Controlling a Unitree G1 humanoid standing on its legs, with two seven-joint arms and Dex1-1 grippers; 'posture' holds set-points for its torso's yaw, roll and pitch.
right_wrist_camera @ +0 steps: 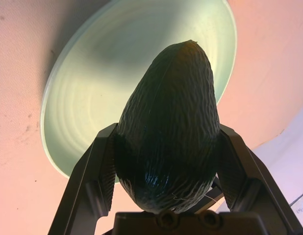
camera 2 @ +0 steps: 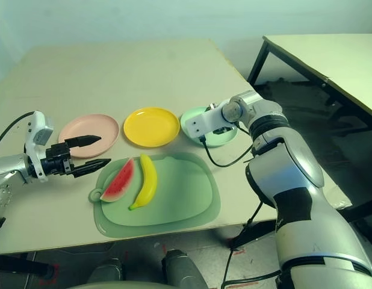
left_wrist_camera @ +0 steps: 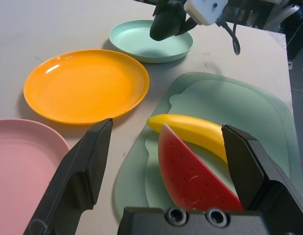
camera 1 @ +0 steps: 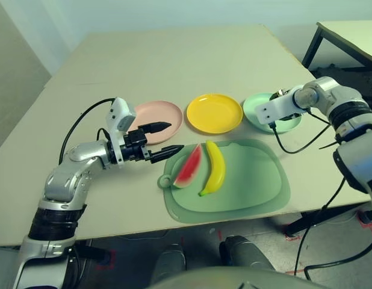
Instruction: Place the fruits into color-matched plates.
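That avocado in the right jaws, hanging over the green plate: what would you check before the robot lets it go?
1. Avocado clamped between the right gripper's two fingers: ok.
2. Mint green plate lies beneath the avocado: ok.
3. Plate bare, nothing in the way: ok.
4. Avocado low enough to drop gently: cannot tell.
5. Left gripper well away, open near the pink plate: ok.
6. Watermelon wedge and banana on the cutting mat, undisturbed by a release: ok.
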